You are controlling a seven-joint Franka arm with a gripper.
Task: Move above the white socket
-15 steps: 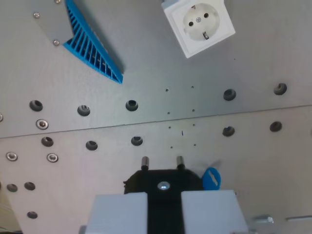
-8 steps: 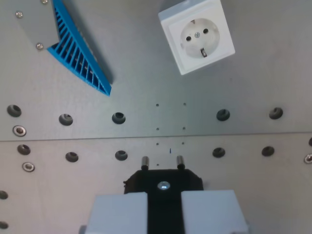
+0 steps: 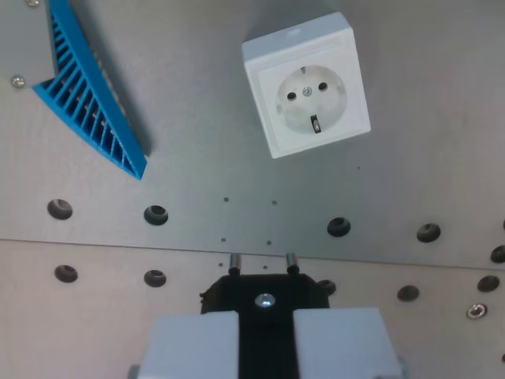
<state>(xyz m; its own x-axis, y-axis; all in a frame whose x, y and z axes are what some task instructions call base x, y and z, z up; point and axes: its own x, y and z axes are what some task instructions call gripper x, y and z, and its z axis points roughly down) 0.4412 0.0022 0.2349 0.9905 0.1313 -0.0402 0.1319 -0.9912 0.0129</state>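
Closer to the white socket (image 3: pixel 306 95) the camera has been carried | socket lies toward the tabletop (image 3: pixel 426 158) far edge | black plug (image 3: pixel 264 294) is grasped by jaws | risk: pins offset, misalignment if travel is stopped short.

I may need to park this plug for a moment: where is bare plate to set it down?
Bare plate lies between the blue ribbed piece and the white socket, and to the wrist view's right of the socket. Lower down, rows of holes cross the plate, and the gripper holding the black plug fills the bottom centre.
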